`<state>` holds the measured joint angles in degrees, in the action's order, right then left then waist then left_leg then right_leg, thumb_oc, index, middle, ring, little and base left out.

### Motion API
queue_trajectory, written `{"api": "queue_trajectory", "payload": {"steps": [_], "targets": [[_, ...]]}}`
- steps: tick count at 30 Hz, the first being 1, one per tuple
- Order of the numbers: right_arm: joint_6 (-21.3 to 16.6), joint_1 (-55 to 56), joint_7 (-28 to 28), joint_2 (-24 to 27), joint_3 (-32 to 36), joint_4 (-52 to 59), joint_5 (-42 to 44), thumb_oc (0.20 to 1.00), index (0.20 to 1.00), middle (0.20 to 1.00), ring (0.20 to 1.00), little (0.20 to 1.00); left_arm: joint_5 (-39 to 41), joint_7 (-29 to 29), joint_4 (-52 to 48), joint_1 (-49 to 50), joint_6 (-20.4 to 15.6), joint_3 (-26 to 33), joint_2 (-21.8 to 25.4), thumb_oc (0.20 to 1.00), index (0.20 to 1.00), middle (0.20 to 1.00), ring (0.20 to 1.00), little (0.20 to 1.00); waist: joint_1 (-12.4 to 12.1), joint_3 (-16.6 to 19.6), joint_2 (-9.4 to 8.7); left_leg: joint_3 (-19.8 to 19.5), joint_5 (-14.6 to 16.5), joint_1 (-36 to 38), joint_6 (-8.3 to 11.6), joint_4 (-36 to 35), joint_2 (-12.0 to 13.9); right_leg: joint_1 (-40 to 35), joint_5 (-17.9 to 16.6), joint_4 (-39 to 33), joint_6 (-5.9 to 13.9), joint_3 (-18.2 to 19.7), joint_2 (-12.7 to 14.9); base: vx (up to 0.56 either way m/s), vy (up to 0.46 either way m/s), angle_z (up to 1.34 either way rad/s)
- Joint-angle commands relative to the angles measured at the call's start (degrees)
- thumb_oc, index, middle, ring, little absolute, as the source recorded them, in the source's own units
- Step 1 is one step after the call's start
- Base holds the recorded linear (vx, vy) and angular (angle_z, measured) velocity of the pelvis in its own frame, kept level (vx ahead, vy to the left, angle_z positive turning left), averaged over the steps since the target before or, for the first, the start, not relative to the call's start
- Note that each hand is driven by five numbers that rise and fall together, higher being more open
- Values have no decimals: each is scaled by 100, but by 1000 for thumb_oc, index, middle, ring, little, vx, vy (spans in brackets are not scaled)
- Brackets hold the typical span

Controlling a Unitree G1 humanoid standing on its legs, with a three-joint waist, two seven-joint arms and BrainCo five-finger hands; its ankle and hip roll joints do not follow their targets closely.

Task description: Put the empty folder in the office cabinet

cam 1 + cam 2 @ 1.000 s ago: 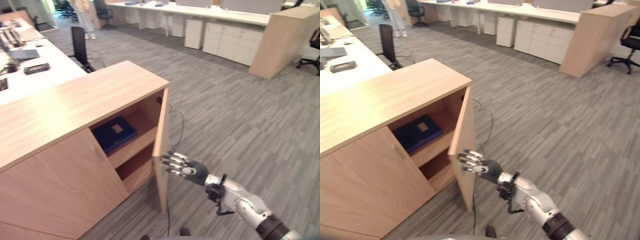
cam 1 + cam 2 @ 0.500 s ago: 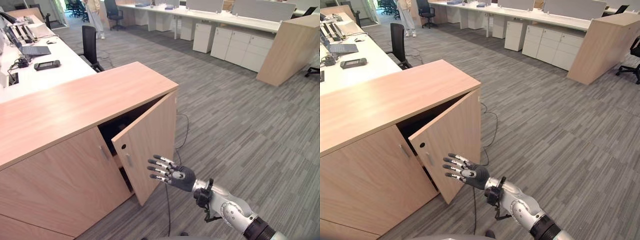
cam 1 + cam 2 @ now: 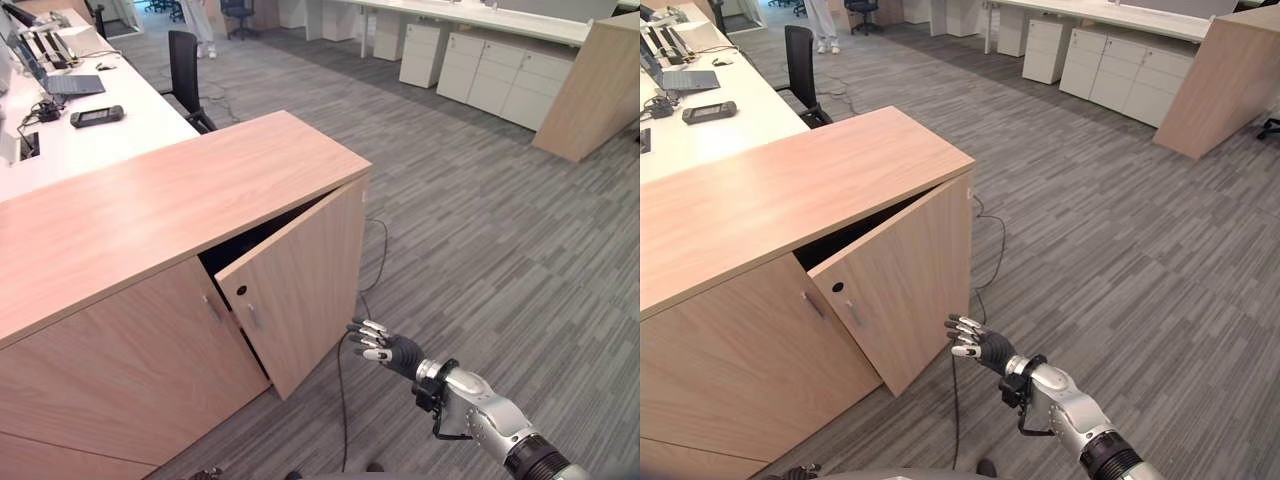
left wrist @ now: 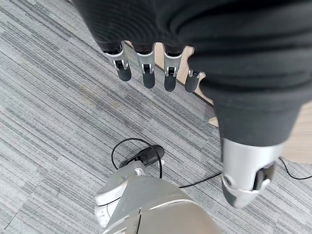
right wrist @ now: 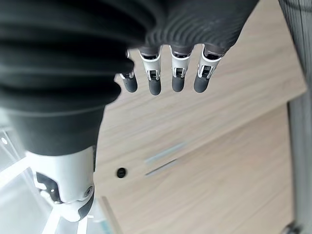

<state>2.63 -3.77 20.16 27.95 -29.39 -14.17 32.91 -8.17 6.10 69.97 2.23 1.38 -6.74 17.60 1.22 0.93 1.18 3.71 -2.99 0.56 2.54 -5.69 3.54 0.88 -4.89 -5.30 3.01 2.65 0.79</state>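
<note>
Grey striped carpet runs through an open office; the wooden cabinet stands with its door ajar — folder unseen. Right hand hovers beside the door, fingers relaxed, empty; left hand hangs loose above the carpet.

Silver-grey arm, dark ribbed wrist cover, right hand silver fingers dark-tipped

The office cabinet is a low light-wood unit with a flat top – its right door hangs partly ajar, the gap dark inside. The folder can't be made out in there. Left door is closed.
</note>
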Motion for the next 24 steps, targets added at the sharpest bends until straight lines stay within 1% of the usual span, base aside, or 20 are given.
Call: {"api": "queue_trajectory", "payload": {"steps": [1,5,8,9,11,12,14,15,16,19,24], "targets": [[-275,56,-87,-409,-35,30,-311,1000,1000,1000,1000,1000,-46,-52,305,-113,-42,-49,254,1000,1000,1000,1000,1000,-1,112,-302,18,485,126,-34,96,-185,85,393,110,385,102,129,5,-1,4],[-248,198,-126,-439,25,-134,-472,1000,1000,1000,1000,1000,-33,-61,323,-75,-57,-43,284,1000,1000,1000,1000,1000,0,104,-296,-18,479,127,-32,91,-194,74,405,112,382,79,128,4,-3,3],[-282,230,-273,-412,113,-361,-820,1000,1000,1000,1000,1000,-53,-57,315,-16,-56,-66,284,1000,1000,1000,1000,1000,-9,97,-294,-50,476,129,-32,92,-196,57,423,113,378,51,125,7,-3,2],[-282,230,-273,-412,113,-361,-820,1000,1000,1000,1000,1000,-53,-57,315,-16,-56,-66,284,1000,1000,1000,1000,1000,-8,97,-294,-51,476,129,-32,92,-196,57,423,113,378,51,125,9,-12,3],[-251,324,-599,-427,356,-1106,-1435,1000,1000,1000,1000,1000,43,-45,236,-2,-54,-123,245,1000,1000,1000,1000,1000,-8,81,-281,-102,467,114,-34,96,-204,49,447,122,359,29,117,7,-12,9],[-252,315,-674,-415,418,-1270,-1727,1000,1000,1000,1000,1000,117,-43,224,-2,-41,-142,227,1000,1000,1000,1000,1000,-3,76,-282,-120,469,114,-37,96,-204,42,457,124,357,23,114,4,-15,15],[-216,327,-937,-288,508,-1453,-2823,1000,1000,1000,1000,1000,272,-108,178,0,11,-127,162,1000,1000,1000,1000,1000,3,63,-286,-178,474,99,-45,100,-206,34,487,134,348,8,110,6,-33,19],[-117,508,-1089,-129,680,-1434,-3448,1000,1000,1000,1000,1000,560,-199,89,36,41,-22,108,1000,1000,1000,1000,1000,19,46,-281,-238,470,85,-46,109,-204,45,522,160,338,-15,99,7,-41,16],[-33,670,-1114,-102,834,-1486,-3474,1000,1000,1000,1000,1000,595,-202,120,47,42,27,120,1000,1000,1000,1000,1000,34,41,-277,-274,464,76,-46,113,-207,48,535,176,326,-27,96,5,-30,12],[56,885,-1101,-130,1047,-1742,-3387,1000,1000,1000,1000,1000,605,-200,251,84,89,67,136,1000,1000,1000,1000,1000,41,32,-275,-348,451,55,-41,121,-205,58,558,209,303,-52,91,-7,-28,16],[126,920,-1485,-584,1432,-3489,-2936,1000,1000,1000,1000,1000,631,-194,526,46,118,-8,67,1000,1000,1000,1000,1000,42,9,-261,-526,409,9,-9,146,-160,69,656,296,230,-144,29,-16,-51,20]]}}
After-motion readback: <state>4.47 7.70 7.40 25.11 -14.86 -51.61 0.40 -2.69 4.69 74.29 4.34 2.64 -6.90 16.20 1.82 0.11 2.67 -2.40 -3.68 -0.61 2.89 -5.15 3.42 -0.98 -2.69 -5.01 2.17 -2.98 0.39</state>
